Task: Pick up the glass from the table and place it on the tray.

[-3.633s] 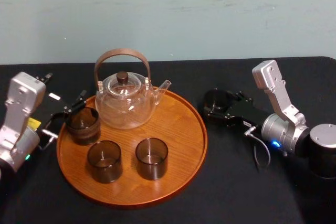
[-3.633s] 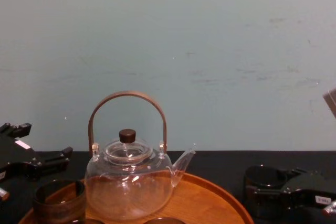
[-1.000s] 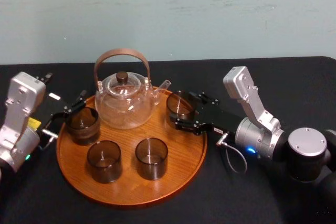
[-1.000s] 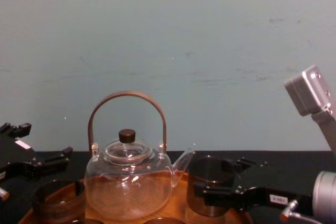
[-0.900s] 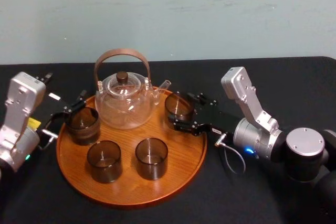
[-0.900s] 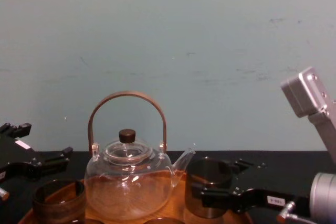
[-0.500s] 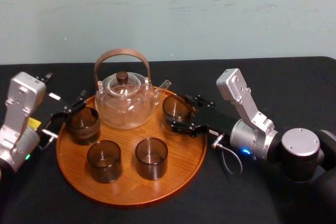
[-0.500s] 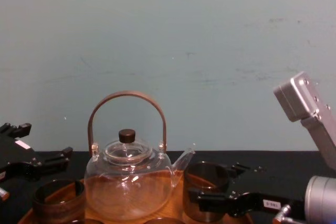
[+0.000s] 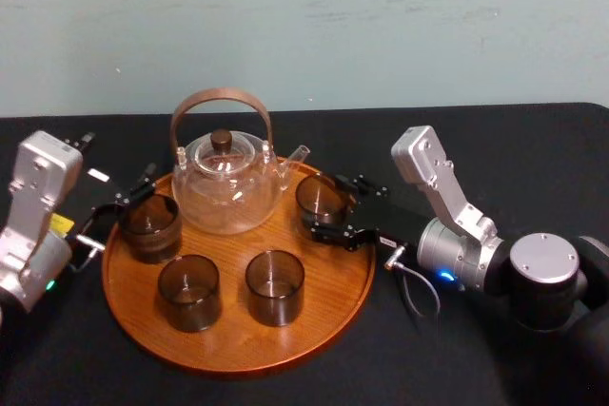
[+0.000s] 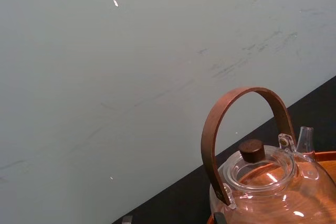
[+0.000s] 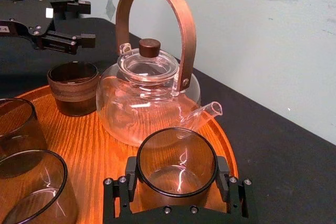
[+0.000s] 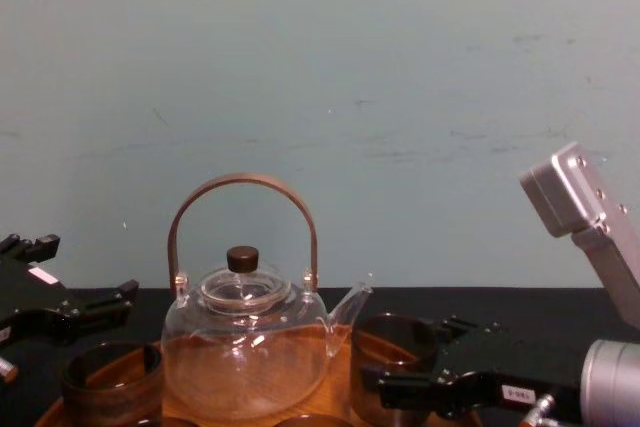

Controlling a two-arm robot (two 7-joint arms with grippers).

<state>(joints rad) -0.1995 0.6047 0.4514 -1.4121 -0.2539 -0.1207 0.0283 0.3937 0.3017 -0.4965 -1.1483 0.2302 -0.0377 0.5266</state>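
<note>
The glass (image 9: 317, 195), seen seconds ago on the table (image 9: 533, 140) right of the tray (image 9: 328, 282), is now held over the tray's far right part, beside the teapot (image 9: 226, 185). It is clamped between the jaws of the right gripper (image 9: 324, 206). Only release is judged to be left. The left gripper (image 9: 119, 208) is parked, jaws apart, at the tray's left edge.

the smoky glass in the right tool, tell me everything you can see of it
The smoky glass is a short, straight-walled tumbler of brown-tinted glass, empty and upright. The right tool clamps it from both sides. It is over the right rear of the wooden tray, beside the spout of the teapot. Whether its base rests on the wood cannot be told.
</note>
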